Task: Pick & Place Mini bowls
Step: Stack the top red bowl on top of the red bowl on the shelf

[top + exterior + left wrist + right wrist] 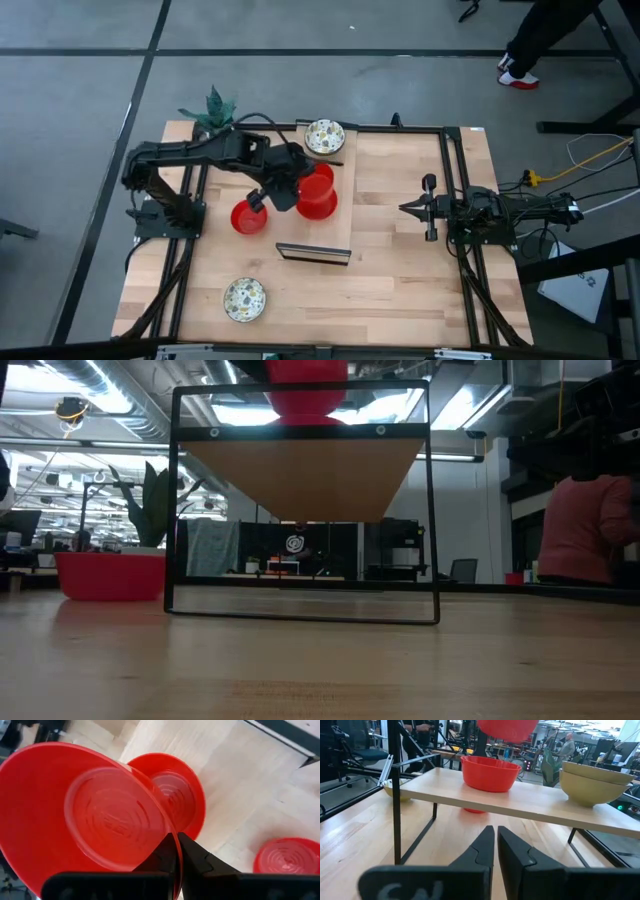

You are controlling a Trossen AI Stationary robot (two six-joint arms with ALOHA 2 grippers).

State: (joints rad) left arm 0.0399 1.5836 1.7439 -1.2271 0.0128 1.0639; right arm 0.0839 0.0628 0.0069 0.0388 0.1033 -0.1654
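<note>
While the left gripper [176, 851] pinches a red mini bowl's [75, 810] rim above another red bowl [318, 205] on the wooden shelf [340, 225], right gripper [405, 208] idle beside it, fingers closed on nothing.

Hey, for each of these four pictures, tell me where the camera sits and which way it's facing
High view: above the table, looking straight down; both arms show, left gripper over the shelf, right gripper waiting apart.
Low view: at tabletop height, looking level under the shelf; parts of both arms show.
Left wrist view: on the left arm, facing down at the held red bowl; its fingers show.
Right wrist view: on the right arm, facing the shelf; its shut fingers show.
Shared: the wrist views both show the red bowl on the shelf.
</note>
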